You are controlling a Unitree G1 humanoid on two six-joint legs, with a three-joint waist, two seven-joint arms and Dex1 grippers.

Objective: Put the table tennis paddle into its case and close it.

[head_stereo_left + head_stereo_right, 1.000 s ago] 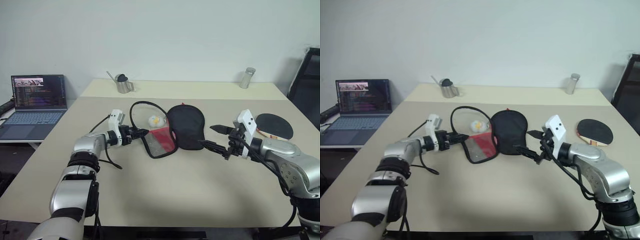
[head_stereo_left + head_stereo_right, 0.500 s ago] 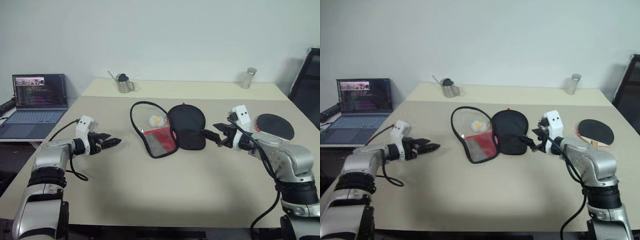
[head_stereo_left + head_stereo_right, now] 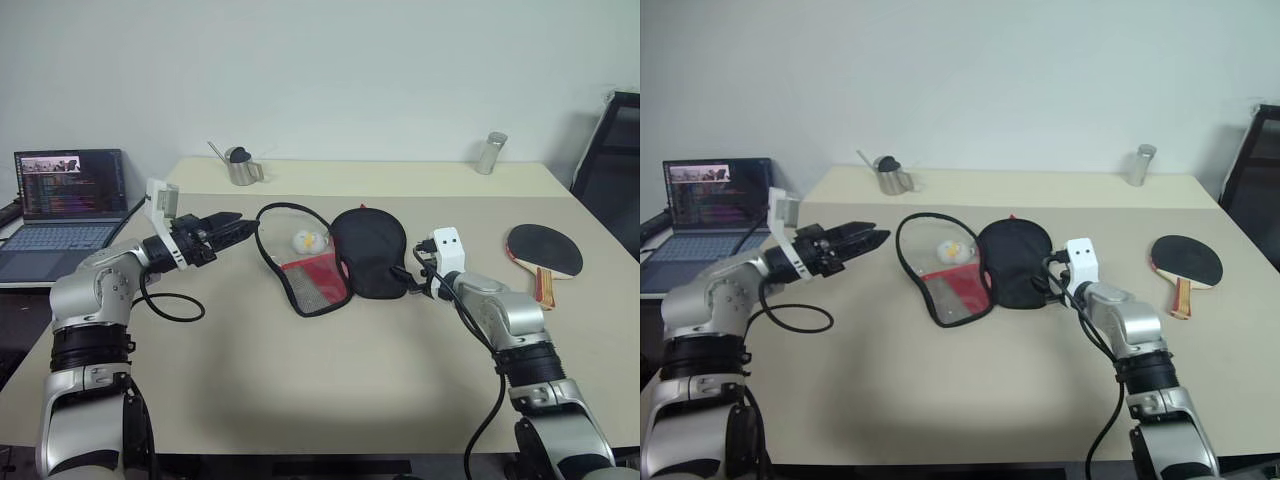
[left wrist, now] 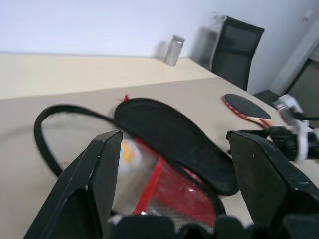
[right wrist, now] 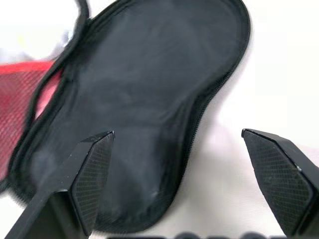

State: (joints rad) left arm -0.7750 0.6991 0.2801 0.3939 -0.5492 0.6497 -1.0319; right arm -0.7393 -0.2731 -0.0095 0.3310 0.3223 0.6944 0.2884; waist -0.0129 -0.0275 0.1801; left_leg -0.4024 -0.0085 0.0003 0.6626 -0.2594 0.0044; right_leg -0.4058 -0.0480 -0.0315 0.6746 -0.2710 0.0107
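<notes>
The case (image 3: 368,250) lies unzipped at mid-table, its black half beside its red mesh half (image 3: 317,281). The table tennis paddle (image 3: 545,250) rests flat near the table's right edge, apart from both grippers, and shows again as the paddle (image 4: 246,105) in the left wrist view. My left gripper (image 3: 228,228) hovers above the table left of the case, open and empty, pointing at it. My right gripper (image 3: 405,280) sits low at the near right edge of the black half (image 5: 149,94), open, with the pouch's rim just ahead of its fingers.
A white-and-yellow ball (image 3: 308,241) lies inside the loop of the case's open zip edge. A metal jug (image 3: 240,168) and a metal cylinder (image 3: 487,153) stand at the back of the table. A laptop (image 3: 70,200) sits off to the left, a black chair (image 3: 610,160) to the right.
My left gripper has let go of the red half's edge, drawn back to the left and risen. My right gripper has moved forward and down to the black half's edge.
</notes>
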